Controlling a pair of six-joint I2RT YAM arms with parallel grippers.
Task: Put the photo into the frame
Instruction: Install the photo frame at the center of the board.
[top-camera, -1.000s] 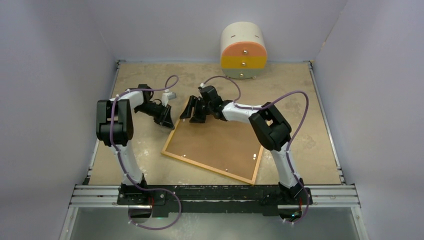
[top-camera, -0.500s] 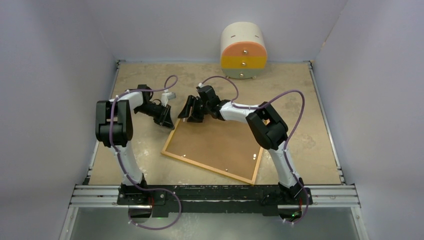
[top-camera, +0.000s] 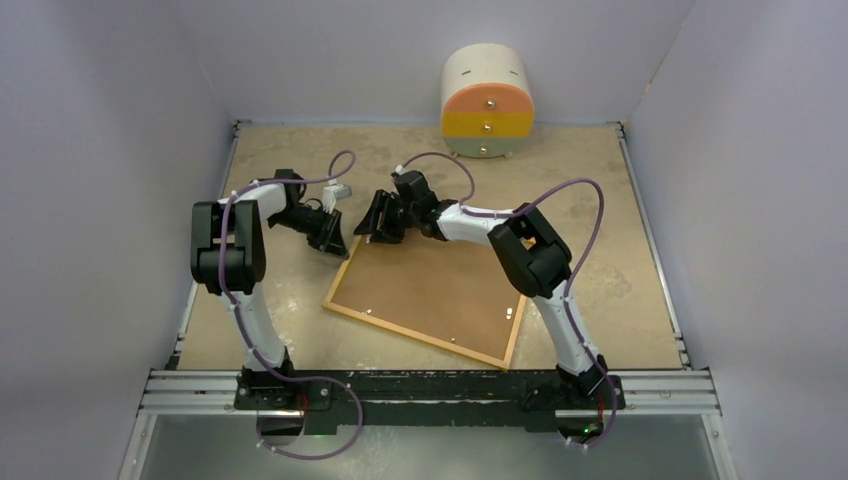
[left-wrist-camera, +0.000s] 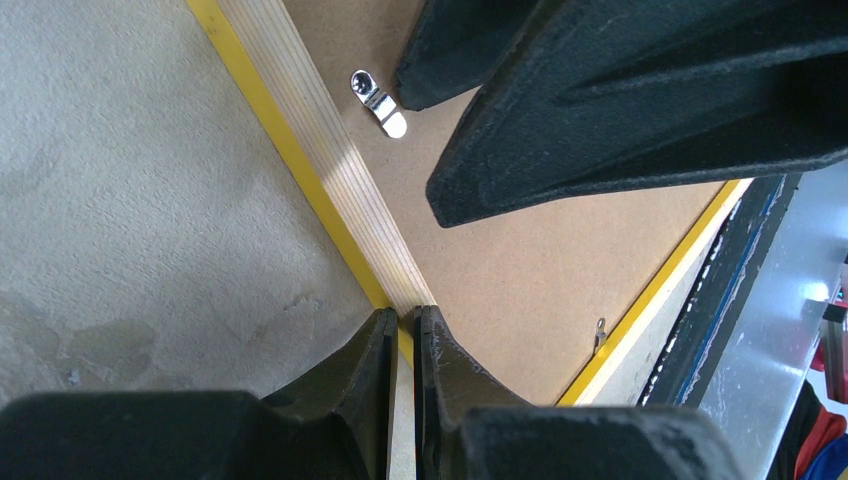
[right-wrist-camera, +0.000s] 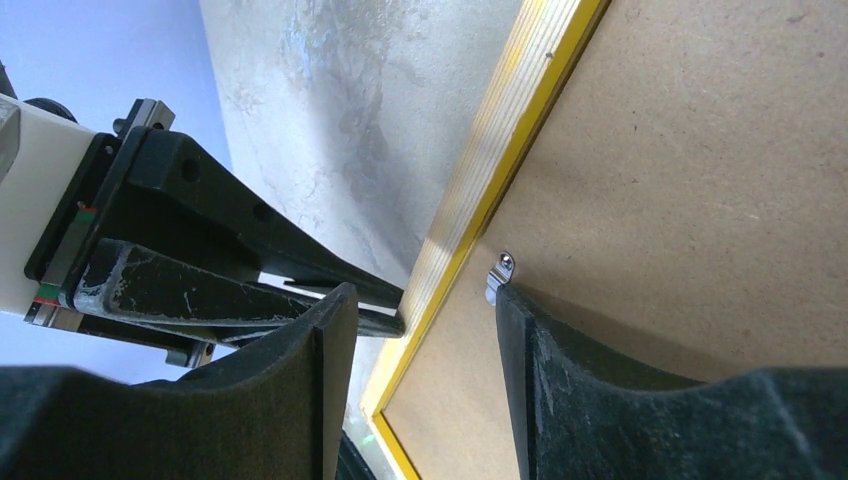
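Lying face down in the middle of the top view, the frame (left-wrist-camera: 307, 110) shows its light wood back and a yellow edge, with the brown backing board (top-camera: 440, 295) seated inside the rim. The photo is not in sight in any view; can't tell if it sits under the board or is elsewhere, so loading it can't be confirmed. Judging from that, the task looks early or mid: if the photo isn't in, the board has to come out, the photo go in, then the board and clips close up again. Both arms meet at the frame's upper-left corner in the top view. Left pincer (top-camera: 338, 247) has its fingers nearly together, and the rim runs into the slit between them, so it looks nipped on the frame's edge. Right pincer (top-camera: 375, 237) has its jaws apart, one finger over the board right beside a small metal clip (right-wrist-camera: 500, 272), the other out past the rim; nothing held. The two pincers are crowded close at that corner, so a bump is a risk. Cream drawer unit (top-camera: 487, 105) with orange and yellow fronts sits at upper middle of the bench (top-camera: 600, 200), well apart and not in the way.
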